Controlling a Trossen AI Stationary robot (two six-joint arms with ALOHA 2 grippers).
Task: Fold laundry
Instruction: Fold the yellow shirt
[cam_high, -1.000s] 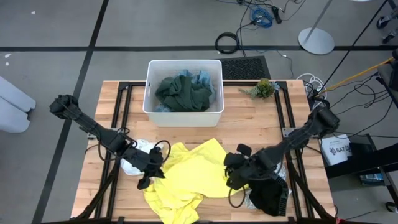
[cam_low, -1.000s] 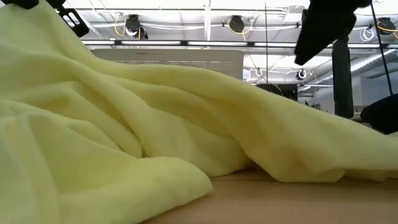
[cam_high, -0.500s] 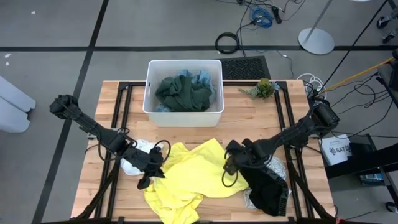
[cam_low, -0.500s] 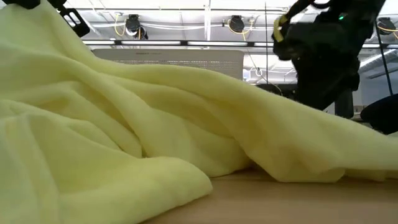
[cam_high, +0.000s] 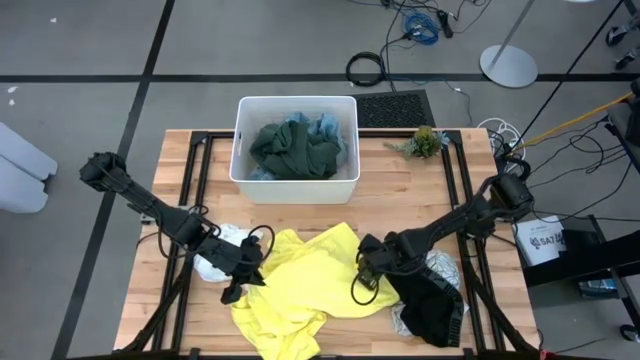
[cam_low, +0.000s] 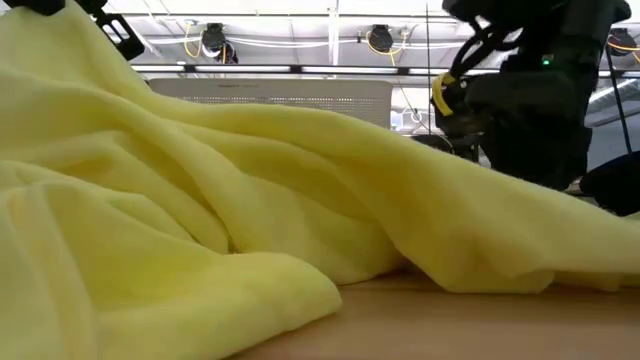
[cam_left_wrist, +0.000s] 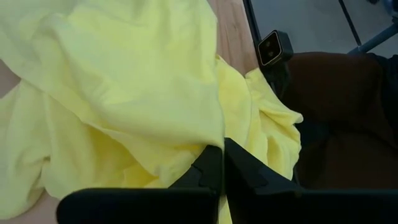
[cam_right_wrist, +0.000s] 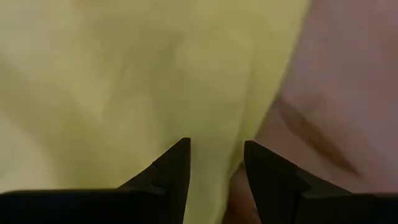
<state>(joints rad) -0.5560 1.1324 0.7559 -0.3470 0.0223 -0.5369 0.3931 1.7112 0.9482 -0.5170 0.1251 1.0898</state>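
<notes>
The yellow garment (cam_high: 300, 285) lies crumpled on the wooden table's (cam_high: 400, 190) near half; the left gripper (cam_high: 243, 272) sits at its left edge, fingers pressed together, seemingly pinching a fold; the right gripper (cam_high: 366, 270) hangs over its right edge, fingers (cam_right_wrist: 177, 165) spread, beside a black garment (cam_high: 432, 312); dark green and light blue cloths (cam_high: 297, 148) fill the white tub (cam_high: 240, 140).

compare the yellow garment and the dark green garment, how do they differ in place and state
The yellow garment lies spread and rumpled on the wooden table, shut left gripper at its edge; the dark green garment sits bunched inside the white tub, untouched. Both are unfolded.
</notes>
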